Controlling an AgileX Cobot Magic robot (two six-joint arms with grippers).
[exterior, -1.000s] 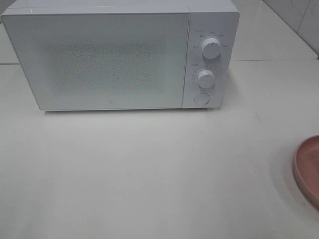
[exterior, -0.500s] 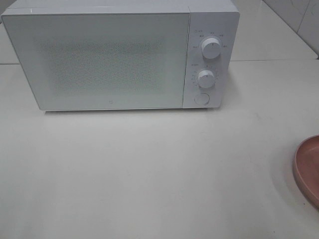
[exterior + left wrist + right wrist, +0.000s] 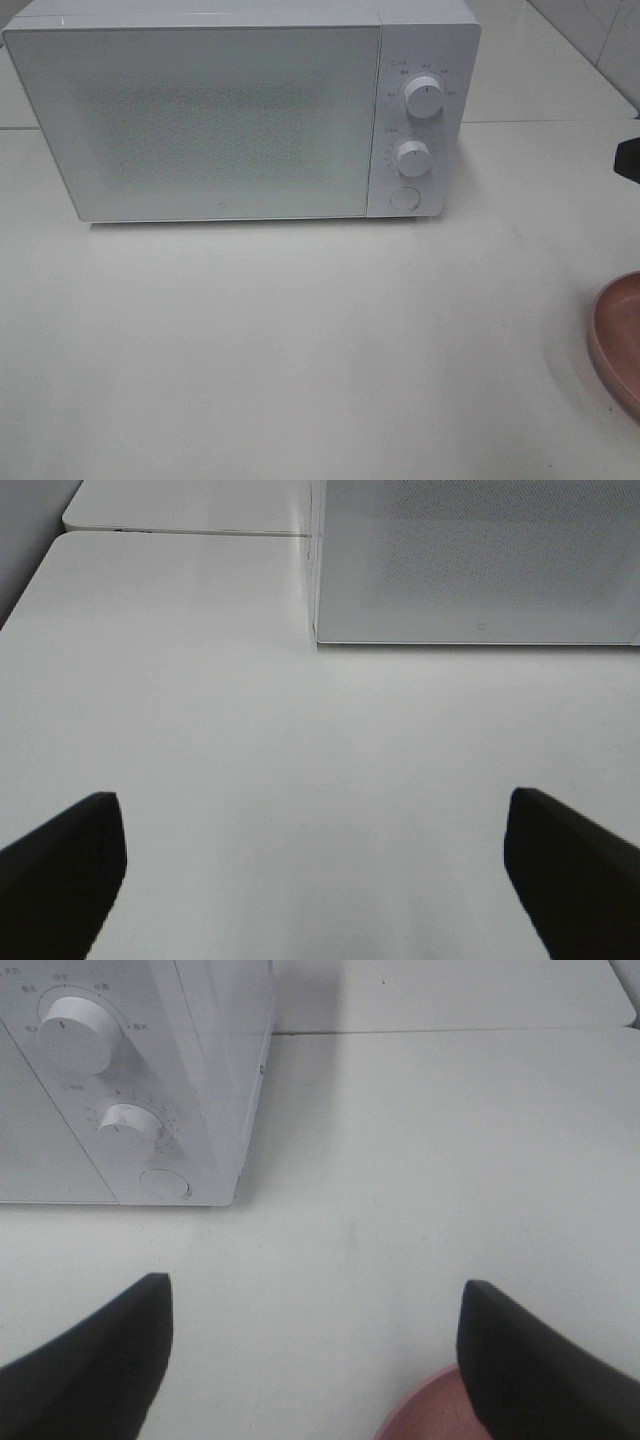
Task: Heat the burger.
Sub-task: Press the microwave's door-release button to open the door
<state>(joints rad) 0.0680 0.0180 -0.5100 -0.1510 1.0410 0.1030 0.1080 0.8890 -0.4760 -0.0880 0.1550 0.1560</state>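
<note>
I'm watching the left gripper [image 3: 315, 880] and right gripper [image 3: 315, 1360] hovering over the table [image 3: 250, 730], fingers [image 3: 60, 870] spread wide and holding nothing.

High view down onto the microwave [image 3: 220, 120] front; both low wrist views toward it across table [image 3: 300, 350]

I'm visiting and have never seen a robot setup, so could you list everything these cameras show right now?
microwave: one, white, back of the table, door shut
knobs: two, white, one above the other on the microwave's right panel
button: one, white, round, below the knobs
plate: one, pink, table's right edge, partly in view
table: one, white, under everything
burger: none in view
left gripper: one, black, open, over bare table before the microwave door
right gripper: one, black, open, near the plate, facing the knobs
</note>
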